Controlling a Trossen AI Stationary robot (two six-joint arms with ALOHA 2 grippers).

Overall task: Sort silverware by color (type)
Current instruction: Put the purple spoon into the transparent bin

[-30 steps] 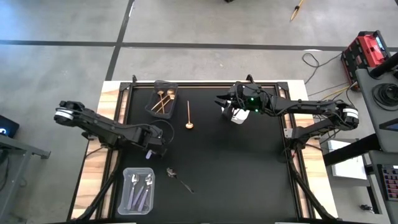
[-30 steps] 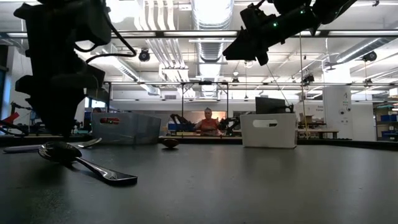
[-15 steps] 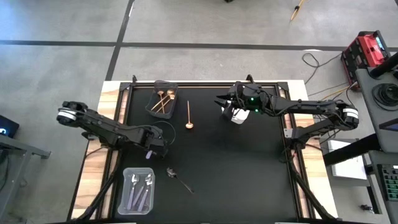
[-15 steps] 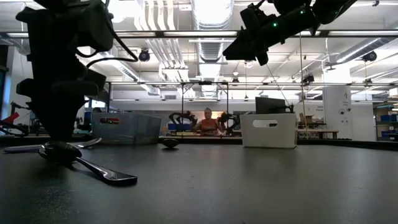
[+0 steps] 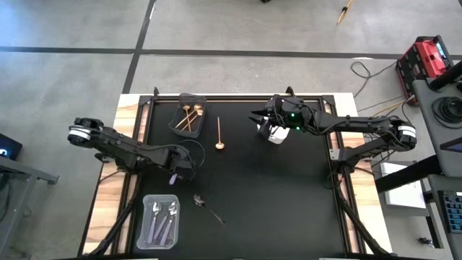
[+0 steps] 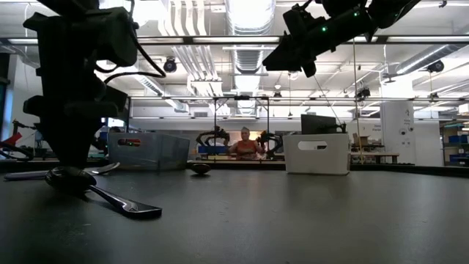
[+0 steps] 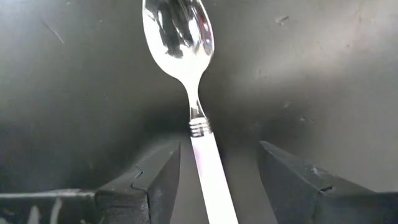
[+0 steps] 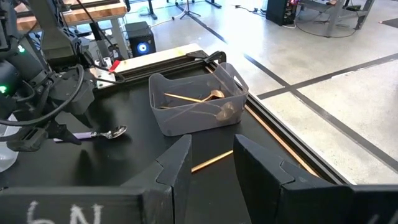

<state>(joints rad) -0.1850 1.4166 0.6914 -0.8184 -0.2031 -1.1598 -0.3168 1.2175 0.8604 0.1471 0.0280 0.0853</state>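
The left claw (image 7: 214, 180) stands low over the desk (image 5: 274, 195) toward its left edge, fingers apart and straddling the pale handle of a lilac-handled spoon (image 7: 189, 93) that lies flat between them; nothing is clamped yet. In the high view only the handle tip shows at the claw (image 5: 173, 178). The handle sits nearer one finger than the other, so a closing pinch could push it sideways, or roll the slim handle out and leave the claw shut on nothing.

A dark spoon (image 5: 207, 205) lies just beside this spot, toward the near edge; a sweep of the arm could drag it. The clear bin (image 5: 160, 221) at the near-left corner already holds lilac-handled spoons, and a loose grip on a thin handle could let the spoon swing and miss the bin.

One gold spoon (image 5: 219, 135) lies loose beside the dark bin (image 5: 189, 115) of gold spoons at the far edge. The right claw (image 5: 261, 121) hangs over the white bin (image 5: 276, 136), fingers part-way apart and empty.
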